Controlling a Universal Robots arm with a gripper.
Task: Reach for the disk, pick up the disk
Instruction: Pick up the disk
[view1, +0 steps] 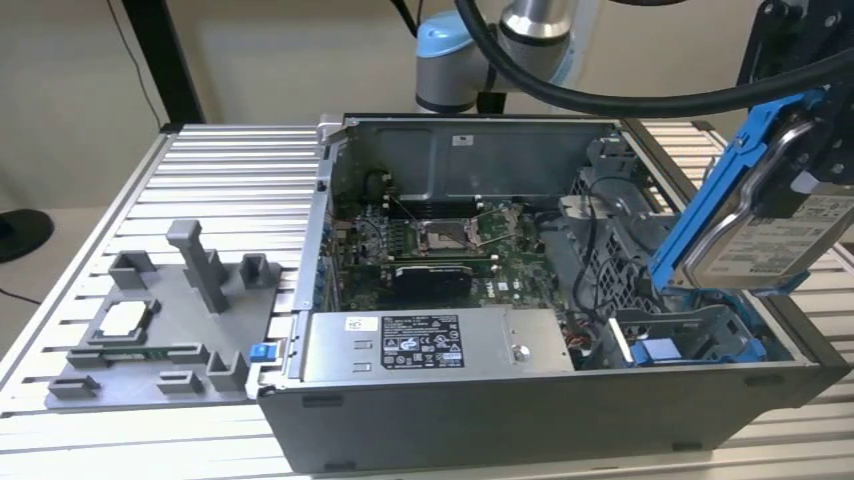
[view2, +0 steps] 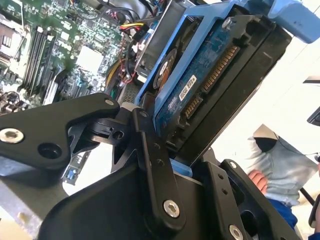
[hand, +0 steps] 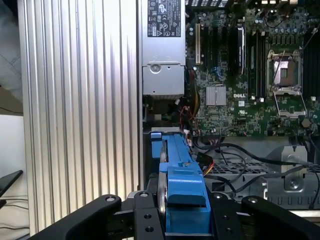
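The disk (view1: 774, 235), a silver-grey drive with a white label in a bright blue bracket (view1: 714, 190), hangs tilted in the air above the open computer case at the exterior view's right. My gripper (view1: 807, 150) is shut on it from above. In the second wrist view the disk (view2: 215, 85) shows its blue circuit-board side and connector, clamped between my black fingers (view2: 150, 160). The first wrist view looks along the blue bracket's edge (hand: 182, 190), held between the fingers (hand: 145, 222) over the case.
The open case (view1: 534, 410) holds a motherboard (view1: 441, 235), a labelled power supply (view1: 427, 345) and a blue drive bay (view1: 681, 345) below the disk. A grey fixture (view1: 147, 370) with a small silver chip (view1: 123, 318) lies on the slatted table. A seated person (view2: 272, 165) is nearby.
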